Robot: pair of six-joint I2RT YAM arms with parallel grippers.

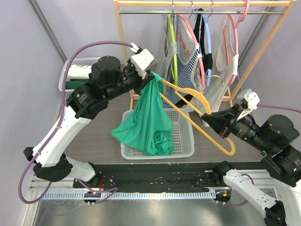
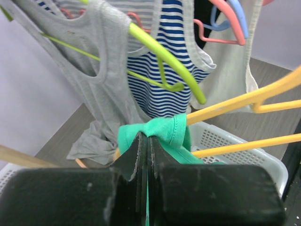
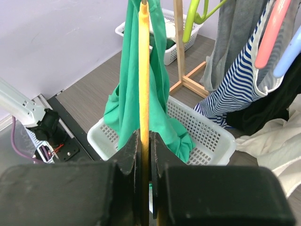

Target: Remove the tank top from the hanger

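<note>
A green tank top [image 1: 148, 120] hangs from one end of a yellow hanger [image 1: 197, 101], and its lower part bunches into a white basket [image 1: 186, 141]. My left gripper [image 1: 149, 75] is shut on the top's strap at the hanger's left tip. In the left wrist view the green hem [image 2: 164, 129] bulges out from the closed jaws of the gripper [image 2: 148, 139], with the hanger arms [image 2: 244, 99] running off to the right. My right gripper [image 1: 209, 117] is shut on the hanger's bar. In the right wrist view the bar [image 3: 144, 70] rises from the gripper [image 3: 145, 136], with the top [image 3: 160, 94] draped behind it.
A wooden rack [image 1: 202, 4] at the back holds several more tops on coloured hangers, among them a striped one [image 1: 188, 61] and a grey one [image 2: 101, 80]. A second white basket [image 1: 77, 70] sits at the back left. The rack's wooden foot [image 3: 193, 84] stands beyond the basket [image 3: 211, 136].
</note>
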